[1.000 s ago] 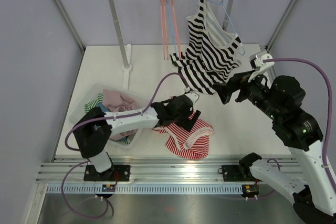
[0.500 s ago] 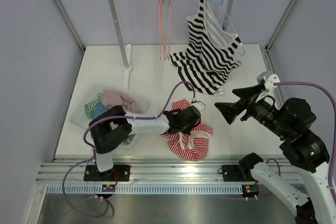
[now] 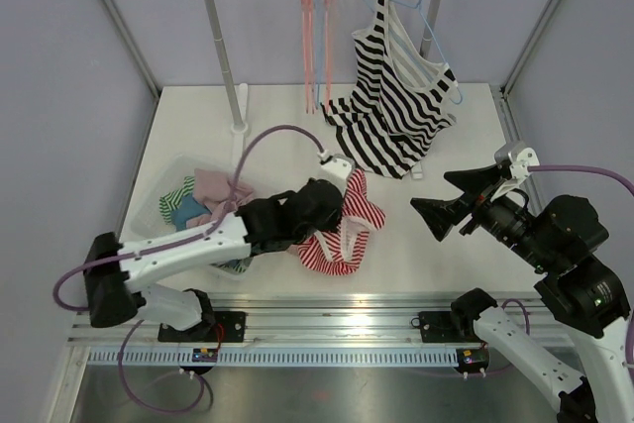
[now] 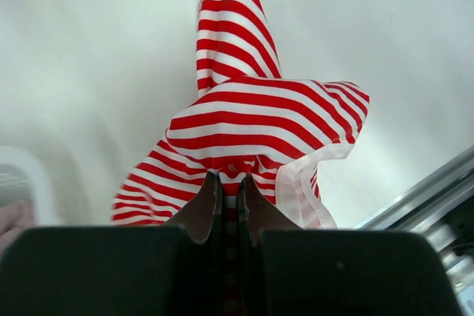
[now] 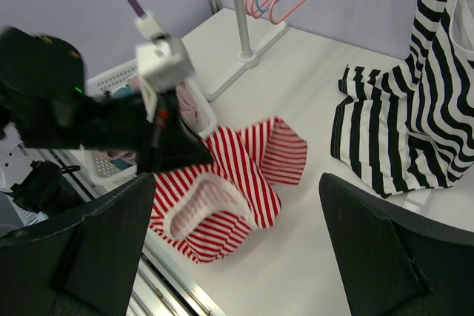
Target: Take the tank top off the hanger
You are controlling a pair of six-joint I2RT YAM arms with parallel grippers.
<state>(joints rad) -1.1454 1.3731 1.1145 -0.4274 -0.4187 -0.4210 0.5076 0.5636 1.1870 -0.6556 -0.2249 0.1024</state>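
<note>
Left wrist view alone shows the left gripper (image 4: 229, 189) pinching the red top (image 4: 259, 120). Right gripper (image 3: 446, 196) gapes wide, arm raised.

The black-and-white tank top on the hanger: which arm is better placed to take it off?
Probably right: the right end effector is open near the tank top; the left end effector is shut on the red-striped garment.

Tank top (image 5: 415, 94) cut by right wrist view's top and right edges. Left gripper (image 4: 229, 201) hides pinched fold of red-striped cloth (image 4: 252, 123); blurred dark streaks above, perhaps tank top hem.
</note>
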